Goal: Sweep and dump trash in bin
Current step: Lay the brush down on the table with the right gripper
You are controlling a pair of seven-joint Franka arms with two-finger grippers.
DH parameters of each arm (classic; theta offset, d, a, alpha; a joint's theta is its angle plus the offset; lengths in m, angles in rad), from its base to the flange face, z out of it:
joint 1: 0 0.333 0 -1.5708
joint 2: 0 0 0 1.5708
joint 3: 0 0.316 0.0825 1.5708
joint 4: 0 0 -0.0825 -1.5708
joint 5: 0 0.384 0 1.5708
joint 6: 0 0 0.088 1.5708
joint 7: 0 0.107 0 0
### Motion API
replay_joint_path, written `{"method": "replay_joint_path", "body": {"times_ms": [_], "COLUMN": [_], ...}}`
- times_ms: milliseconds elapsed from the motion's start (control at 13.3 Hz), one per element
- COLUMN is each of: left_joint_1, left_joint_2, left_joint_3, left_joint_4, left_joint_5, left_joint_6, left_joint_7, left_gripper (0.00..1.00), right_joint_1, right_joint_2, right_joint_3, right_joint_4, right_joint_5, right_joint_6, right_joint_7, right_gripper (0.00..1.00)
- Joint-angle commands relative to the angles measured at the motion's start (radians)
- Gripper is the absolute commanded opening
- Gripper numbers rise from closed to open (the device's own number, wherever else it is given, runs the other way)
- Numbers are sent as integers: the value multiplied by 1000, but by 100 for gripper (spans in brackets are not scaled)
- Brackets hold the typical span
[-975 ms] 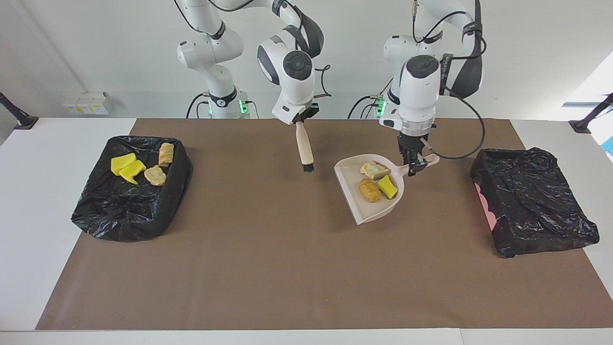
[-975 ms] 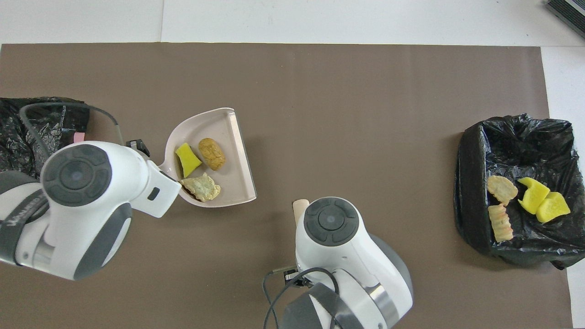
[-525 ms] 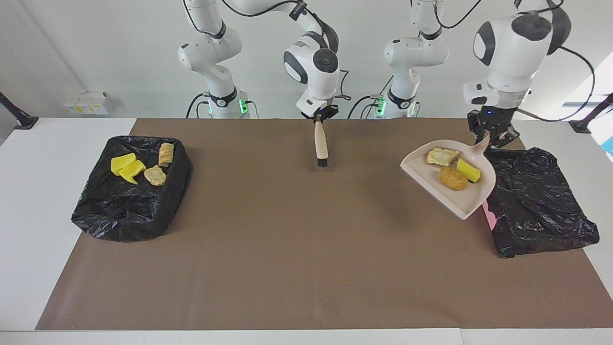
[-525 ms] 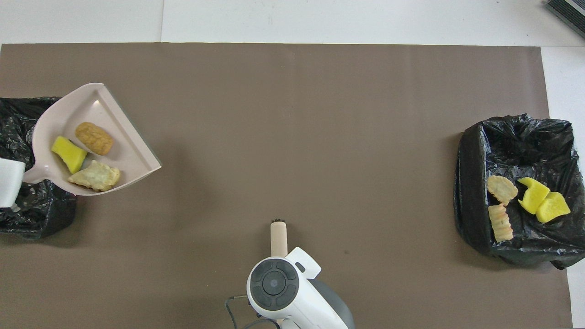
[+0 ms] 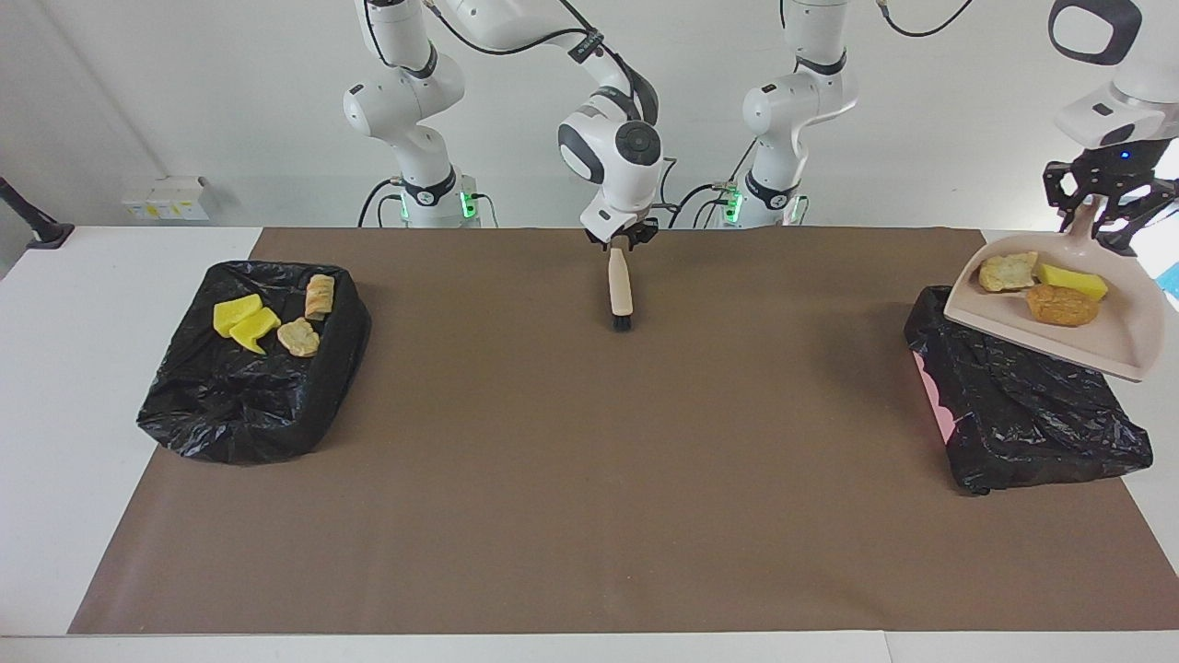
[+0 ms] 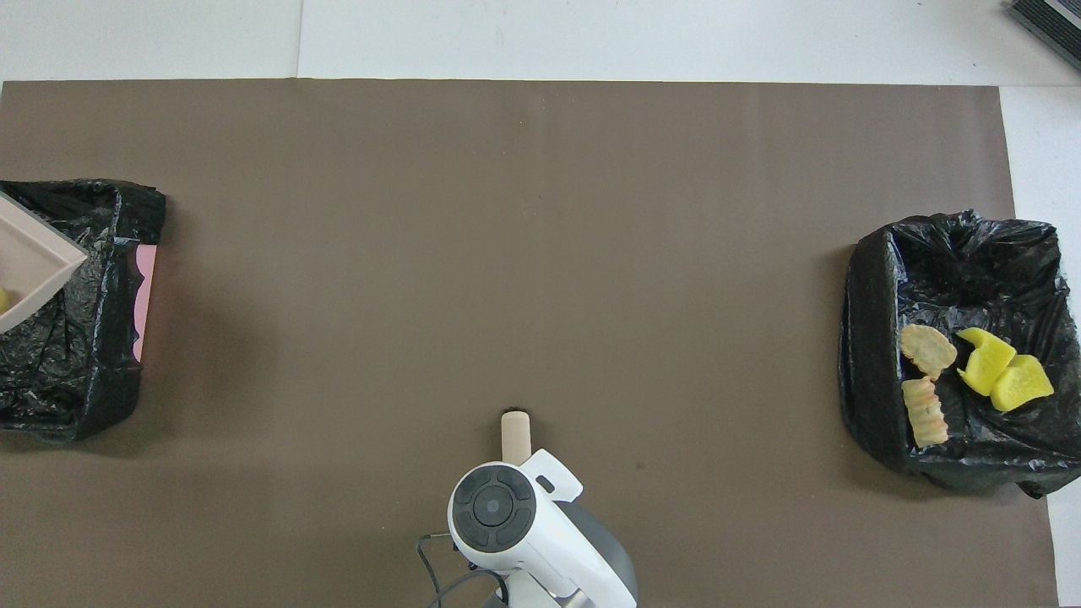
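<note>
My left gripper (image 5: 1101,210) is shut on the handle of a pale pink dustpan (image 5: 1105,341) and holds it raised over the black-lined bin (image 5: 1022,414) at the left arm's end of the table. The pan carries three pieces of trash: a pale tan chunk (image 5: 1007,271), a green-and-yellow sponge piece (image 5: 1073,281) and a brown bread-like lump (image 5: 1062,305). In the overhead view only a corner of the dustpan (image 6: 34,262) shows over that bin (image 6: 84,355). My right gripper (image 5: 621,241) is opening around a wooden-handled brush (image 5: 620,287), which hangs bristles down over the mat near the robots.
A second black-lined bin (image 5: 249,396) at the right arm's end holds two yellow sponge pieces (image 5: 244,320) and two tan chunks (image 5: 298,337); it also shows in the overhead view (image 6: 954,253). A brown mat (image 5: 589,479) covers the table.
My left arm has lifted the loaded dustpan off the mat and carried it toward its own end, over the bin there. My right arm has drawn the brush back toward the robots.
</note>
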Motion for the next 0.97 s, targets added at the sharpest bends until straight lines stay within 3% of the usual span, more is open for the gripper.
{"method": "replay_joint_path", "body": {"times_ms": [0,450,675,900], "left_joint_1": [55,90,92,89], "left_joint_2": [147,165,157,146], "left_joint_3": [-8,-8,-5,-3], "left_joint_4": [162,146,87,20], "left_joint_5": [54,221,299,396], "left_joint_6": [26,63,37,4], "left_joint_7": [67,63,61,61], "left_gripper": [0,0,0,0], "right_joint_1": [-58,-202,-280,-323], "right_joint_2": [-4,-53,-61,-82], "right_joint_3": [7,7,4,1], "right_joint_4": [86,232,318,331], "right_joint_5": [-21,-19,-15,-21], "right_joint_6": [-98,-256,-329,-344], "right_joint_7": [10,-119,-185,-246], "right_gripper": [100,100,100,100]}}
